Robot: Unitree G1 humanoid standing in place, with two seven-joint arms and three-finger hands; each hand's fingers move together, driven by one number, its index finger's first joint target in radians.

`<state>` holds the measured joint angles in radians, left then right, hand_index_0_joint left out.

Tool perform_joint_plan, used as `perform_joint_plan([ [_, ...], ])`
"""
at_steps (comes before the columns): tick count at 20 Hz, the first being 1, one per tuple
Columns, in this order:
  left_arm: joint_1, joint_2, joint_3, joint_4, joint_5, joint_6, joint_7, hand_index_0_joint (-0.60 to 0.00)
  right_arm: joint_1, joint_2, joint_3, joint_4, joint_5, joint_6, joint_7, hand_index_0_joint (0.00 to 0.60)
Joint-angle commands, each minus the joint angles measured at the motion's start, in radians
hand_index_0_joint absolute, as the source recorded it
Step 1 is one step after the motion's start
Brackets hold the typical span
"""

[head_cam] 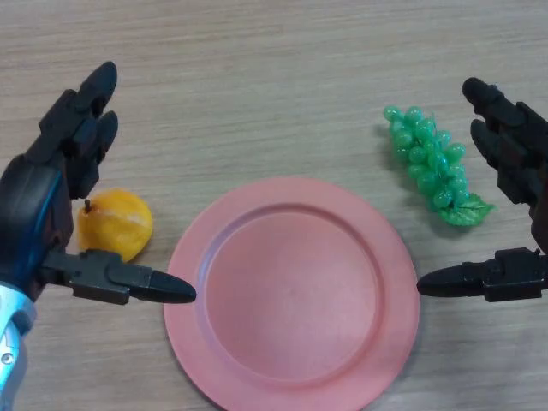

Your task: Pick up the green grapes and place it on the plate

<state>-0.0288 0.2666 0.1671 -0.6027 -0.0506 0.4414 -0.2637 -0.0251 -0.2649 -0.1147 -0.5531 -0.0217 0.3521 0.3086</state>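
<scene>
A bunch of green grapes (431, 163) with a leaf at its near end lies on the wooden table, right of centre. The pink plate (224, 342) sits in the near middle with nothing on it. My right hand (514, 154) hovers just right of the grapes, open, fingers straight and thumb stretched toward the plate's right rim. It does not touch the grapes. My left hand (60, 163) is open at the left, its thumb pointing at the plate's left rim.
A yellow-orange fruit (116, 223) with a short stem lies beside the left hand, between its fingers and thumb, left of the plate. The wooden table (274, 77) extends beyond.
</scene>
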Motion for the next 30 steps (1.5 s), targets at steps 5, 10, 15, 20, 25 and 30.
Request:
perform_joint_plan([
  [5, 0.007, 0.011, 0.015, -0.068, -0.005, -0.142, 0.013, 0.000, -0.052, -0.032, -0.043, -0.002, -0.032, -0.190, -0.055, 0.000],
  [10, -0.019, 0.031, 0.031, -0.054, 0.000, -0.119, -0.001, 0.000, -0.171, -0.051, -0.019, 0.199, -0.039, -0.245, -0.104, 0.000],
  [15, -0.011, 0.034, 0.049, -0.020, -0.007, -0.168, -0.018, 0.000, -0.379, -0.070, 0.016, 0.645, -0.067, -0.433, -0.223, 0.000],
  [20, -0.014, 0.040, 0.067, -0.019, -0.012, -0.176, -0.021, 0.000, -0.512, -0.064, 0.040, 0.987, -0.124, -0.609, -0.324, 0.000],
  [25, -0.009, 0.048, 0.072, -0.028, 0.006, -0.187, -0.028, 0.000, -0.607, -0.088, 0.053, 1.276, -0.206, -0.807, -0.401, 0.200],
  [30, -0.007, 0.046, 0.075, -0.046, 0.025, -0.187, -0.038, 0.000, -0.671, -0.136, 0.103, 1.524, -0.409, -0.985, -0.470, 0.600],
])
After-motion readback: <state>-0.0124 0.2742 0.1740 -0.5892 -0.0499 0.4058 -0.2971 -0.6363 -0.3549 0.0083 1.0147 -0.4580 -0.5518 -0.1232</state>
